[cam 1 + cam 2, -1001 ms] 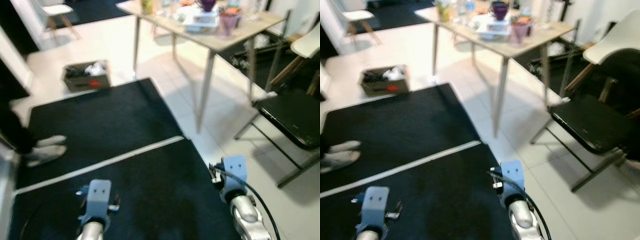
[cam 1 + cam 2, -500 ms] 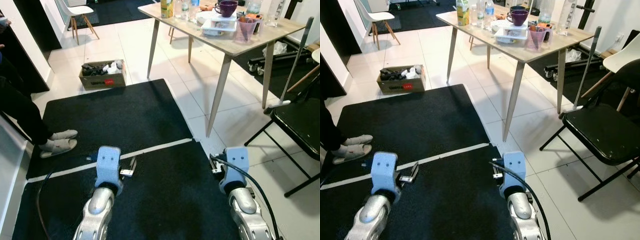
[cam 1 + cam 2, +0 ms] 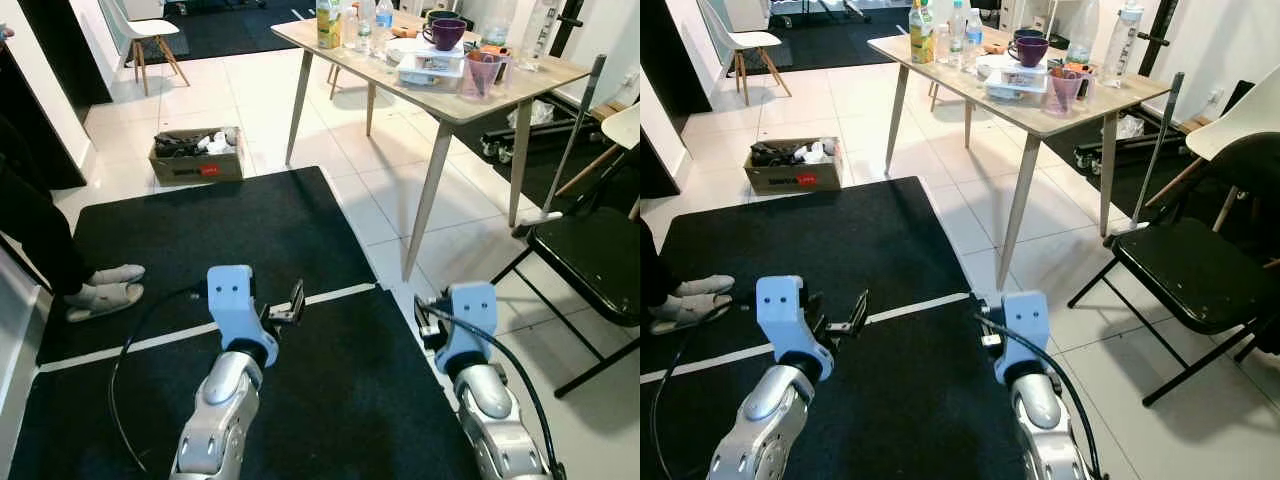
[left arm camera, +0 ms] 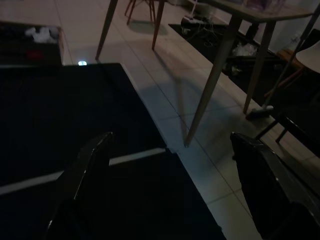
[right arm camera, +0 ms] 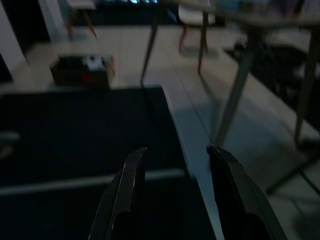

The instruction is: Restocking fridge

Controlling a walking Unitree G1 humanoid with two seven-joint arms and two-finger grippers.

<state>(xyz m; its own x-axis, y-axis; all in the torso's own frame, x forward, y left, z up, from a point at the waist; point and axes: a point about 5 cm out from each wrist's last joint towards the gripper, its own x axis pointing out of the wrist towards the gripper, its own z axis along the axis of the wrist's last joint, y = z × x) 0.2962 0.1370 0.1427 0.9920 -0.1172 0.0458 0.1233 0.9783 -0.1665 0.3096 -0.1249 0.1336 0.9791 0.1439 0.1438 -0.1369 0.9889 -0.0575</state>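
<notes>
A lived-in home, seemingly a dining area: white floor tiles (image 3: 390, 190) under black mats (image 3: 210, 230), a wooden table (image 3: 1040, 105) crowded with bottles and cups, mixed chairs (image 3: 1185, 275), and a cardboard box (image 3: 193, 158) of oddments.
</notes>
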